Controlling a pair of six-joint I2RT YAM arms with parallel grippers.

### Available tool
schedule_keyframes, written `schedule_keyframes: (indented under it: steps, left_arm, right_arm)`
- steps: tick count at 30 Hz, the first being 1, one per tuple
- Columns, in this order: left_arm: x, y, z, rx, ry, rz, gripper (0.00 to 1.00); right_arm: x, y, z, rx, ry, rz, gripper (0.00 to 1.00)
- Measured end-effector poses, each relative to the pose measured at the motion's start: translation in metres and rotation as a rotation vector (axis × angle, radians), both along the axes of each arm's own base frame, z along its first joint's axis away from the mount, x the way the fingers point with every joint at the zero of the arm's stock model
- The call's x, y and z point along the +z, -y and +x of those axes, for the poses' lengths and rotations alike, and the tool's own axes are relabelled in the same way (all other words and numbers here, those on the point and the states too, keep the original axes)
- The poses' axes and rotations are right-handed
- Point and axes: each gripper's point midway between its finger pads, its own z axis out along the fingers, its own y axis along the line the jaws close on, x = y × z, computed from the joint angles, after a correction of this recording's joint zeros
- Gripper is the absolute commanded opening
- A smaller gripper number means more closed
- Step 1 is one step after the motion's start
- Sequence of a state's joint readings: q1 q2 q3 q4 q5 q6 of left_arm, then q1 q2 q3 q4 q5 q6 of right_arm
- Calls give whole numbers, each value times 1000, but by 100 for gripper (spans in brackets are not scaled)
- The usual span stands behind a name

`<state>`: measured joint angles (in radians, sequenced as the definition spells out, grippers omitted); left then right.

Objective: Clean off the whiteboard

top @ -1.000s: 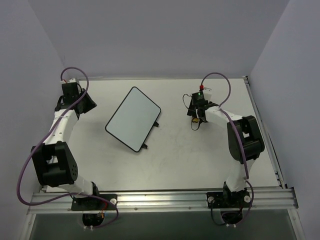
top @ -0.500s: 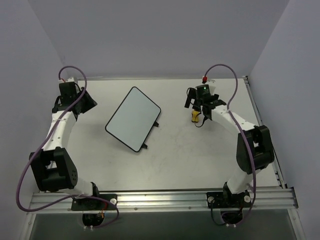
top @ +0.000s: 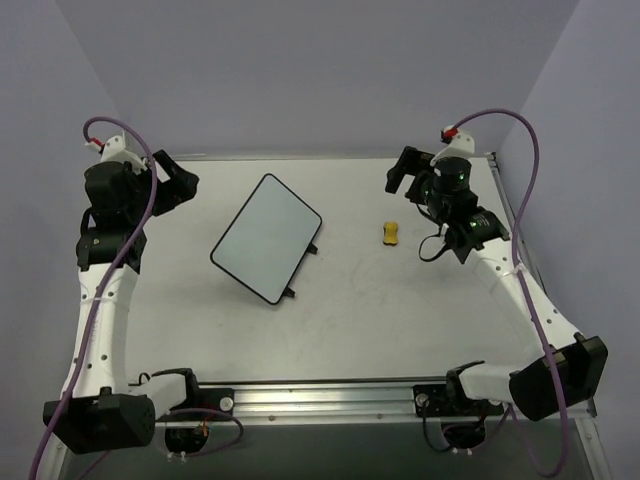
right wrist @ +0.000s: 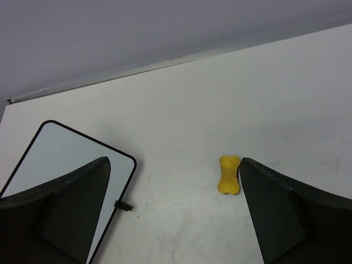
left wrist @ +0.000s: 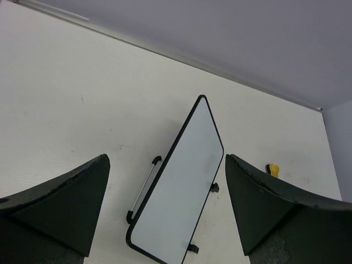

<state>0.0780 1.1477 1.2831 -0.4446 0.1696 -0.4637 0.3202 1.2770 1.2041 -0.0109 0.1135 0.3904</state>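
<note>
The whiteboard (top: 266, 237) lies skewed on the table left of centre, its surface blank with no writing showing; it also appears in the left wrist view (left wrist: 181, 187) and partly in the right wrist view (right wrist: 71, 148). A small yellow eraser (top: 390, 233) (right wrist: 229, 174) (left wrist: 271, 168) lies alone on the table to the right of the whiteboard. My left gripper (top: 180, 183) (left wrist: 166, 159) hovers open near the back left corner, apart from the whiteboard and holding nothing. My right gripper (top: 403, 175) (right wrist: 174, 160) hangs open above and behind the eraser, also holding nothing.
The white table (top: 350, 320) is bounded by a metal strip at the back (top: 330, 156), a rail on the right (top: 530, 270) and the aluminium bar (top: 330, 395) carrying the arm bases in front. Grey walls close in on three sides. Purple cables loop off both wrists.
The right gripper let go of the eraser, which stays on the table, and rose back to the right. The left arm lifted and pulled back. Both grippers opened wide.
</note>
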Motion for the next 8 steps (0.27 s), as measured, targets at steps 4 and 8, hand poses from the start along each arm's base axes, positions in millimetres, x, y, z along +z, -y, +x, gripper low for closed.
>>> schedule_keyframes:
  steps: [4, 8]
  left_arm:
    - [17, 5, -11, -15, 48, 5, 94]
    - [16, 9, -11, -36, 46, -1, 94]
  right_arm:
    - [4, 2, -8, 3, 14, 4, 100]
    - [-16, 4, -14, 3, -16, -8, 100]
